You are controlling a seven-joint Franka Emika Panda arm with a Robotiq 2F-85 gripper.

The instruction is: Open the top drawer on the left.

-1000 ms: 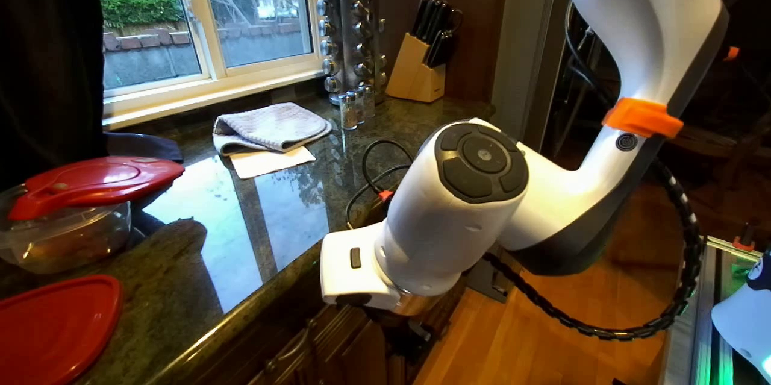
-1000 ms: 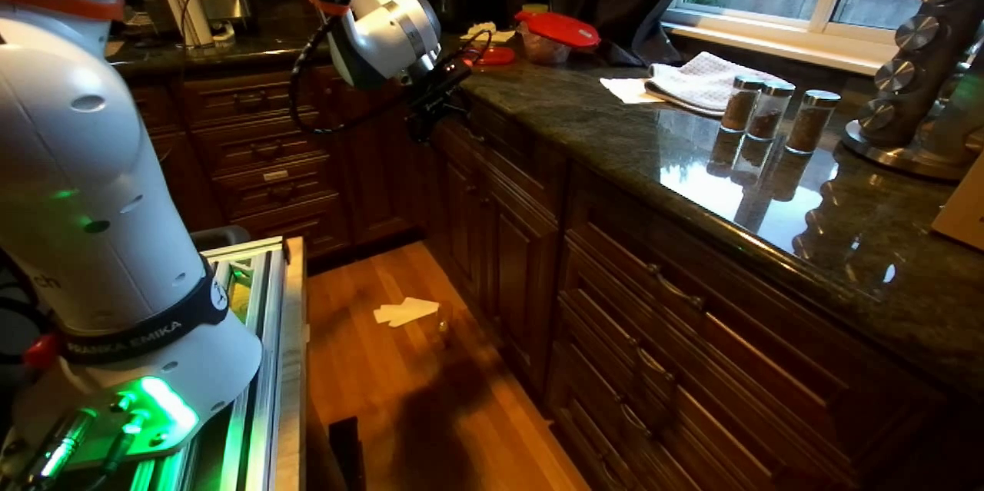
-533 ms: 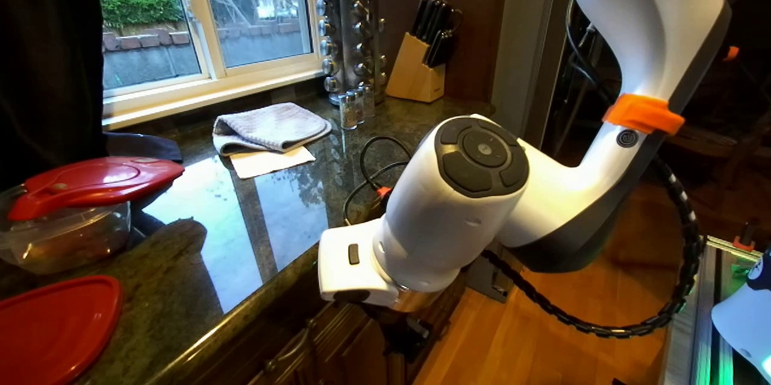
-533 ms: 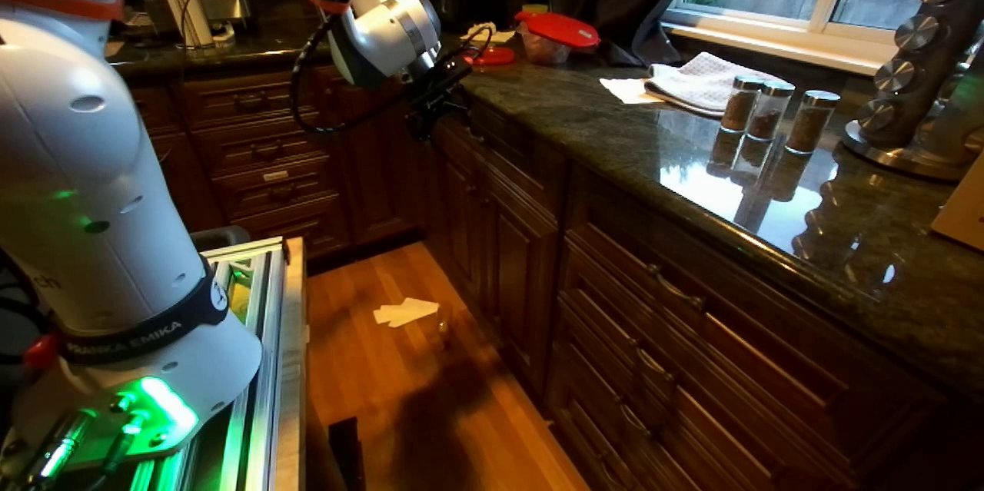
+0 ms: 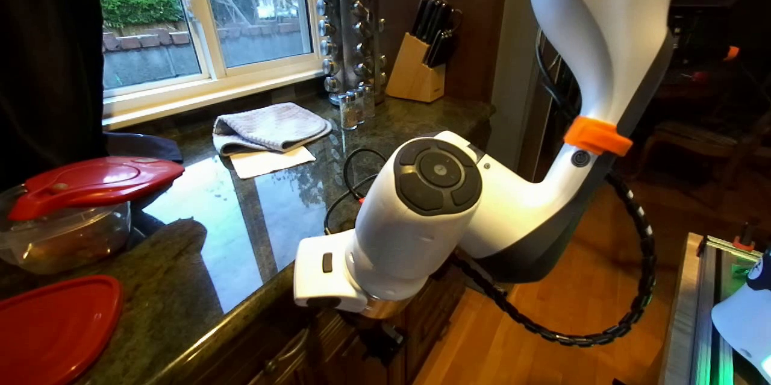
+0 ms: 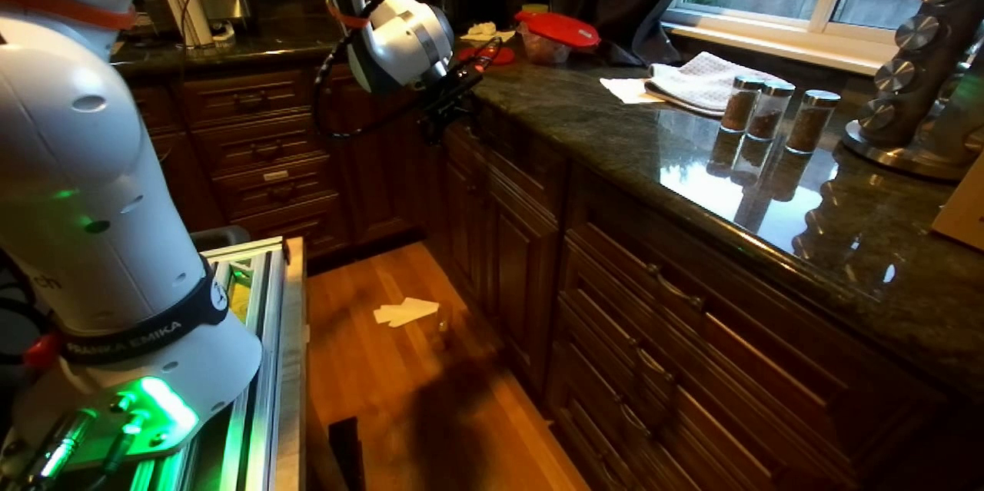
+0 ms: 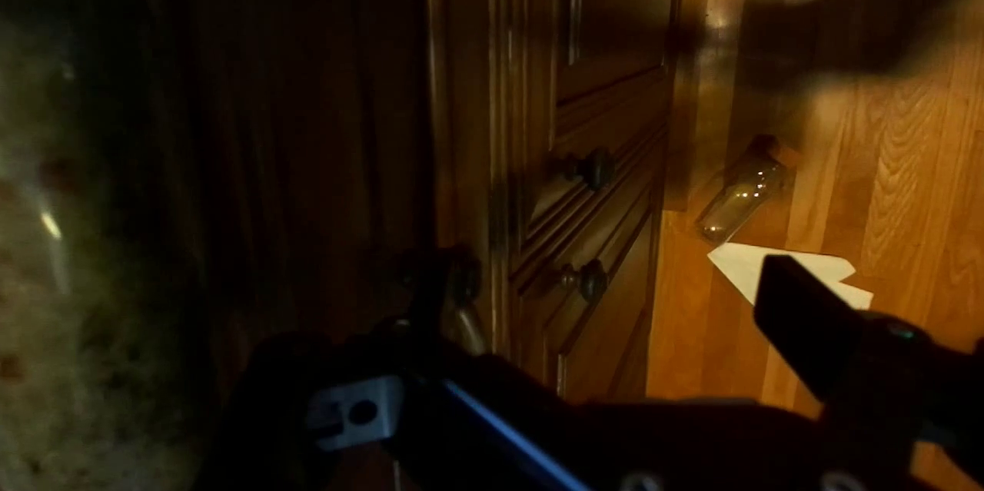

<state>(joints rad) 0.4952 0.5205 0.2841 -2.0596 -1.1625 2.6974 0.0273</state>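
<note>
Looking dim, the drawer (image 6: pixel 526 160) shows dark brown wood.

Countertop (image 5: pixel 174 300) in both exterior views.

The dark, glossy worktop (image 5: pixel 162 306) bears a folded cloth (image 5: pixel 274 126) overlapping white paper (image 5: pixel 274 162); three jars (image 6: pixel 767 114) stand near a spice rack (image 5: pixel 350 41) and knife block (image 5: pixel 415 70); a red-lidded container (image 5: pixel 69 234) sits near another red lid (image 5: pixel 53 328).

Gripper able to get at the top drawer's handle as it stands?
Probably yes: the gripper is open and near the drawer handle, with nothing visible between them. Wrist view too dark to judge alignment.
</note>
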